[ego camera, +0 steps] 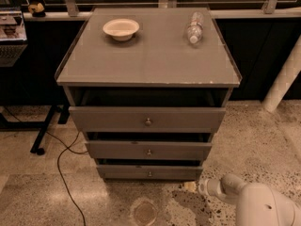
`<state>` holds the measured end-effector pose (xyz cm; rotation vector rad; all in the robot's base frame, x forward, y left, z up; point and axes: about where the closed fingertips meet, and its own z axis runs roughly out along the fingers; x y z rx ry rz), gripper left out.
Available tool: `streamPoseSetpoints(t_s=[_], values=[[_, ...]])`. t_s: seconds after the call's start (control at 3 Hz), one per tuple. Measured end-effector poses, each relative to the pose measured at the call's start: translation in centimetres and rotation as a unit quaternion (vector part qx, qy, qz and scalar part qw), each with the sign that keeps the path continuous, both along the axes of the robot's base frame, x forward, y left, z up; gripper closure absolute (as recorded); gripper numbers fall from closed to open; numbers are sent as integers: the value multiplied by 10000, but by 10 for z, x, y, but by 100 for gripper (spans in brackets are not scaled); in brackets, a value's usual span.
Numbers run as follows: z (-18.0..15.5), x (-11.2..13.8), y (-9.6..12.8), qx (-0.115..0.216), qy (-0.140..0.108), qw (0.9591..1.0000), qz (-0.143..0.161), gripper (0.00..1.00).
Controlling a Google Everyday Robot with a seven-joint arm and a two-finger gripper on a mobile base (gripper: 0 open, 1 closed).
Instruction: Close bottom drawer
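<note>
The grey cabinet has three drawers, all pulled out a little. The bottom drawer [149, 173] has the slimmest front and a tiny round knob; a dark gap shows above it. My gripper [190, 186] is at the end of the white arm [244, 199], low near the floor, just right of and below the bottom drawer's right front corner. I cannot tell if it touches the drawer.
The cabinet top [150, 55] carries a white bowl [121, 28] and a lying plastic bottle [194, 28]. A black cable [66, 173] trails on the floor at left. A stain and a round mark [144, 212] lie before the cabinet. A white post [284, 76] stands right.
</note>
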<state>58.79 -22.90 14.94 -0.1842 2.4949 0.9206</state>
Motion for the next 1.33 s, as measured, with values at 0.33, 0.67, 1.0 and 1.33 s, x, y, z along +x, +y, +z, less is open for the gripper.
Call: streamPoseSetpoints(t_s=[0.33, 0.67, 1.0, 1.33], values=[[-1, -2, -1, 7, 13, 10000, -10, 81], [-1, -2, -1, 8, 14, 10000, -9, 58], [-1, -2, 0, 8, 14, 10000, -9, 35], [-1, -2, 0, 8, 14, 10000, -9, 11]])
